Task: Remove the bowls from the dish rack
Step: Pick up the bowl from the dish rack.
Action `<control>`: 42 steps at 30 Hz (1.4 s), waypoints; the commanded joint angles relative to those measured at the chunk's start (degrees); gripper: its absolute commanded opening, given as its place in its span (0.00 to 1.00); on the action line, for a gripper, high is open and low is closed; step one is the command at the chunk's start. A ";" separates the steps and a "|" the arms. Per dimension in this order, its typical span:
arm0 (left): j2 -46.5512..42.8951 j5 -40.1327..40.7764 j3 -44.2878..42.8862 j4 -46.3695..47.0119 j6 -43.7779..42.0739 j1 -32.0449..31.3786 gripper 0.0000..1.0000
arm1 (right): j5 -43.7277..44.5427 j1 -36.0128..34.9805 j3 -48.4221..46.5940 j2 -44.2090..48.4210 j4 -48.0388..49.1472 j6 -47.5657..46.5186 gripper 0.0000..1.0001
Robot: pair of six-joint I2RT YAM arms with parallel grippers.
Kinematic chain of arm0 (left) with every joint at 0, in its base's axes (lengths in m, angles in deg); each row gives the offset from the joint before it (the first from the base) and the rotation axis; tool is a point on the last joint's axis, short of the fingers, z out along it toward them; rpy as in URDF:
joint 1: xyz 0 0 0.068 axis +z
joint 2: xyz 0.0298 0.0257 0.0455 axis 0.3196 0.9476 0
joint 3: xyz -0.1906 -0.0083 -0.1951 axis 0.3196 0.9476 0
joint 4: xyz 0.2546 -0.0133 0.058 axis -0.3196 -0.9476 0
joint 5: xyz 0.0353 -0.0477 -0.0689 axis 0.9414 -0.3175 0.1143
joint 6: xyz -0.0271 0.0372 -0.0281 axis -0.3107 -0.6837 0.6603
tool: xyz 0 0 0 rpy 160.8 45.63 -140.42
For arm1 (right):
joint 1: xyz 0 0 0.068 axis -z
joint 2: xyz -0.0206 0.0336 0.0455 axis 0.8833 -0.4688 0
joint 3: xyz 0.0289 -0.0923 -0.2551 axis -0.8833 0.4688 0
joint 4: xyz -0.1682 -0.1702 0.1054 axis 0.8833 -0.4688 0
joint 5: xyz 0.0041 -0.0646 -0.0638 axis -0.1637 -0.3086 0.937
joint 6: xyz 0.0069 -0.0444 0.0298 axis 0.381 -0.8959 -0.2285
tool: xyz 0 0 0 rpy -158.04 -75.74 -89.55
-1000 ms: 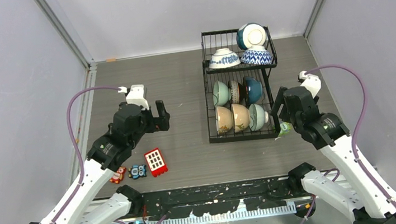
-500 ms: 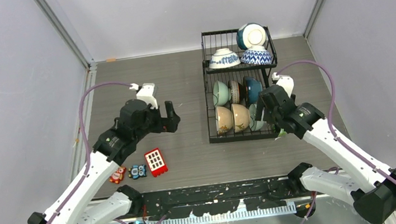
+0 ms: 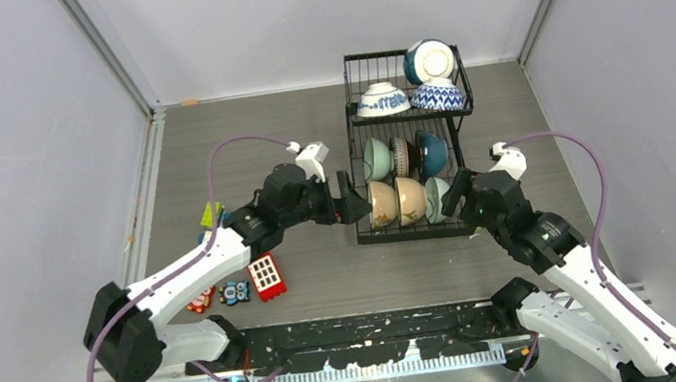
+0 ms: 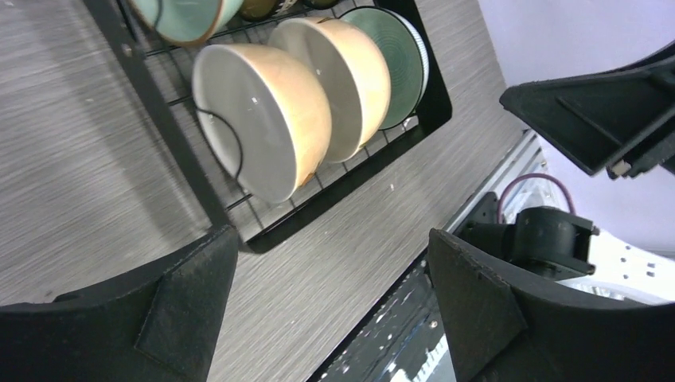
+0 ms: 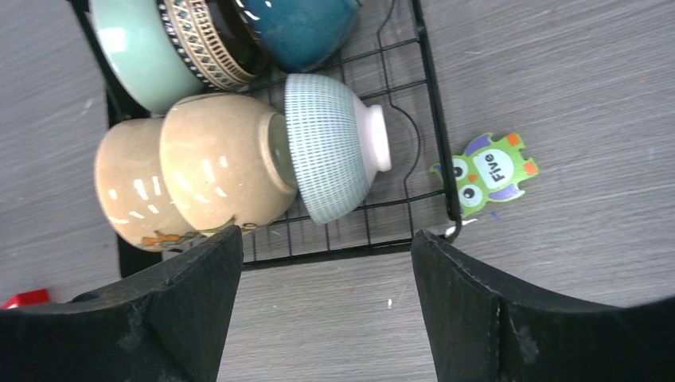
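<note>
Since the earlier views, the left arm has swung across the surface (image 3: 289,129), away from the toy blocks (image 3: 266,276) and over to the dish rack (image 3: 416,233). The right hand has shifted nearer the rack's right side. The left hand (image 3: 352,209) stands wide open and holds nothing; its fingers (image 4: 183,310) touch neither wire nor bowl. Just ahead of it, at the near left corner of the rack's lower tier, the first cream bowl (image 4: 263,119) sits on edge with its hollow turned toward the hand. Behind it, farther from that hand, a second cream bowl (image 4: 350,87) and a pale green ribbed bowl (image 5: 330,147) stand nested in the same row. A back row (image 3: 399,156) of three bowls stands beyond them, and three more rest in the upper basket (image 3: 374,55). The right hand (image 3: 455,199) is likewise spread open and empty, just off the rack. The ribbed bowl is ahead of it, in line with the gap between its fingers. A green owl piece (image 5: 485,171) lies on the surface just outside the rack, ahead and to that hand's right.
</note>
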 commanded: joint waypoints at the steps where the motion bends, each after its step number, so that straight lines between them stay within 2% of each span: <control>1: 4.90 -5.14 -0.08 13.75 5.48 0.06 0.89 | -3.41 -0.14 0.93 1.83 4.67 1.37 0.82; 8: 12.29 -7.18 -1.76 17.86 7.68 0.38 0.78 | -6.75 -0.11 2.51 2.93 7.46 0.79 0.84; 15: 15.66 -10.14 -0.30 22.01 10.23 2.75 0.72 | -8.33 -0.10 3.70 4.76 9.39 0.56 0.85; 22: 19.90 -17.57 1.67 31.79 14.22 6.25 0.68 | -10.07 -0.08 4.00 7.41 10.79 -0.28 0.85; 31: 24.34 -20.49 1.22 33.71 15.06 6.41 0.64 | -10.15 -0.13 4.35 11.05 10.33 -0.93 0.86; 42: 27.03 -23.31 3.34 39.81 18.02 6.42 0.54 | -10.41 -0.14 4.91 12.10 9.92 -0.71 0.86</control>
